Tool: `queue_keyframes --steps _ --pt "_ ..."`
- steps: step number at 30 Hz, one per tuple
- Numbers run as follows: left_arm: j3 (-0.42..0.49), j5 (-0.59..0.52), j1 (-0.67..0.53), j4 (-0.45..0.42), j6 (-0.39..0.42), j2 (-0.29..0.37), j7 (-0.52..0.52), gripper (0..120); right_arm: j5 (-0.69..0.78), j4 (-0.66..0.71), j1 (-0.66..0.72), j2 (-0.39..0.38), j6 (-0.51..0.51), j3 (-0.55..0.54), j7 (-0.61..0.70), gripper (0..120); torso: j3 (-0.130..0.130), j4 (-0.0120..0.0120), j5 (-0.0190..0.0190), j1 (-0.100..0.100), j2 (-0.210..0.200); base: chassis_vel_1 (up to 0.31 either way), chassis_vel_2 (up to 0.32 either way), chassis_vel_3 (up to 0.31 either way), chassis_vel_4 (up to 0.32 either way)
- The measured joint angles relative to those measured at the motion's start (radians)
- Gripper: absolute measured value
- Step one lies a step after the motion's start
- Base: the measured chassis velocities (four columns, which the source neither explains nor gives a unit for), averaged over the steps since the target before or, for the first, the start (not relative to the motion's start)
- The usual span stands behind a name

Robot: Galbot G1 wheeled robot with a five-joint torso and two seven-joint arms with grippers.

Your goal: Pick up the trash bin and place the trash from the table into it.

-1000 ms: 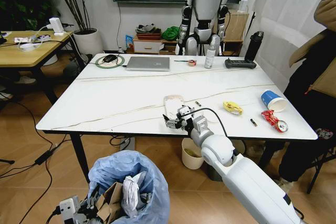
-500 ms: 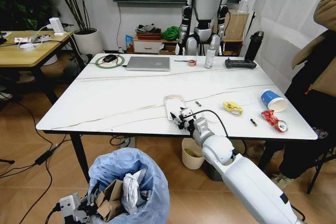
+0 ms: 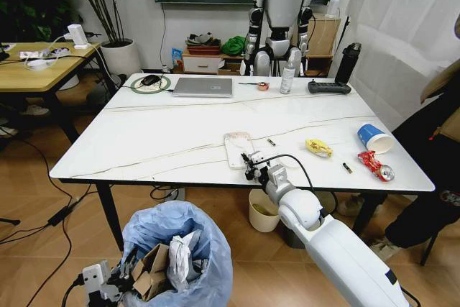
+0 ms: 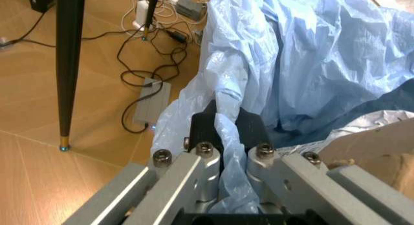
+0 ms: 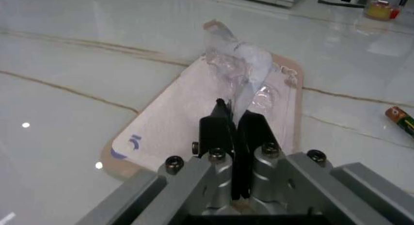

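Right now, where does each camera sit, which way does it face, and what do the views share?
Head view: on the robot's head, looking forward and down at the table and trash bin; right arm and right claw show.
Left wrist view: on the left wrist, facing the floor and the bin's blue bag, which the left claw pinches.
Right wrist view: on the right wrist, facing the tabletop; right claw grips the clear plastic on the white tray.
Shared: head and right wrist views both show the tray.
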Motion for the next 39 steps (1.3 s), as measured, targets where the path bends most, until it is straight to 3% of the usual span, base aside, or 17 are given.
queue_keyframes --steps 6,12,16,21,29,32,39 --pt "-0.003 -0.013 -0.007 0.002 0.003 0.012 -0.003 0 0.093 0.043 0.000 -0.015 0.018 0.011 -0.008 0 0.000 0.0001 0.0000 0.000 0.000 0.000 0.000 0.000 0.000" --pt "-0.008 -0.035 -0.015 0.004 0.006 0.033 -0.005 0 0.273 0.165 -0.015 -0.091 0.055 0.035 -0.032 0 0.000 0.0002 0.0001 0.000 0.000 0.000 0.000 0.000 0.000" --pt "-0.019 -0.054 -0.021 0.003 0.008 0.047 -0.006 0 0.444 0.345 -0.089 -0.191 0.068 0.068 -0.049 0 0.000 -0.0002 0.0002 0.000 0.000 0.000 0.000 0.000 0.000" --pt "-0.025 -0.063 -0.021 -0.002 0.010 0.052 -0.008 0 0.561 0.492 -0.152 -0.256 0.087 0.079 -0.076 0 0.000 0.0000 0.0001 0.000 0.000 0.000 0.000 0.000 0.000" --pt "-0.027 -0.069 -0.017 -0.015 0.017 0.054 -0.013 0 0.605 0.612 -0.204 -0.320 0.146 -0.111 -0.164 0 0.000 0.0001 0.0001 0.000 0.000 0.000 0.000 0.000 0.000" --pt "-0.027 -0.069 -0.013 -0.020 0.018 0.051 -0.014 0 0.592 0.609 -0.200 -0.316 0.156 -0.188 -0.180 0 0.000 0.0001 0.0001 0.000 0.000 0.000 0.000 0.000 0.000" --pt "-0.024 -0.064 -0.016 -0.023 0.019 0.040 -0.015 0 0.539 0.569 -0.176 -0.297 0.165 -0.249 -0.183 0 0.000 0.0001 0.0001 0.000 0.000 0.000 0.000 0.000 0.000"
